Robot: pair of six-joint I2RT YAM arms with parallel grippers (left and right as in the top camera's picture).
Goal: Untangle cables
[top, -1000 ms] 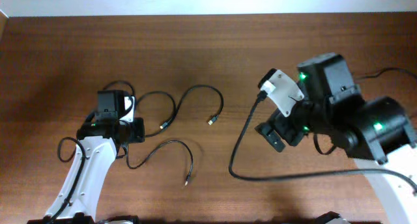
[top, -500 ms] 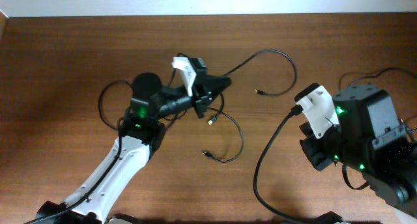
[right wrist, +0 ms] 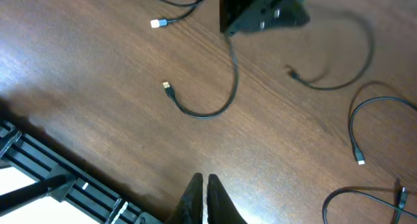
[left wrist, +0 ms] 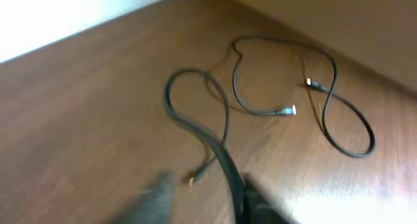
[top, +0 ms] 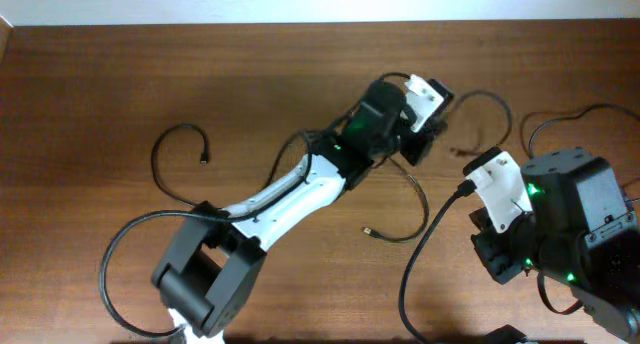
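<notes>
Brown wood table (top: 90, 74) with the cables spread flat on it.

First cord (top: 158, 169): open hook shape, well to the left of the left gripper (top: 425, 134), back toward that arm's base end. Nothing touches it.

The left arm is stretched diagonally up and right across the table. Can't tell how wide the left gripper's jaws are. Overhead, its body covers them, and its own wrist view is smeared, showing only thin cords and a silver plug (left wrist: 287, 110) ahead.

Second cord (top: 425, 212): comes out right under the left gripper and curls down toward the right gripper's side. Its plug end (top: 368, 230) lies loose on the wood. Pinched or just lying under the gripper, can't tell.

Third cord (top: 500, 112): an arc just right of the left gripper, with its tip between the two grippers.

Right gripper (right wrist: 203, 196): fingers pressed together with nothing in them, over bare wood, below and right of the left gripper. A thick arm wire (top: 408, 284) sweeps down beside it.

Fourth cord (right wrist: 355, 123): a loop to the right of the right gripper, apart from it.
</notes>
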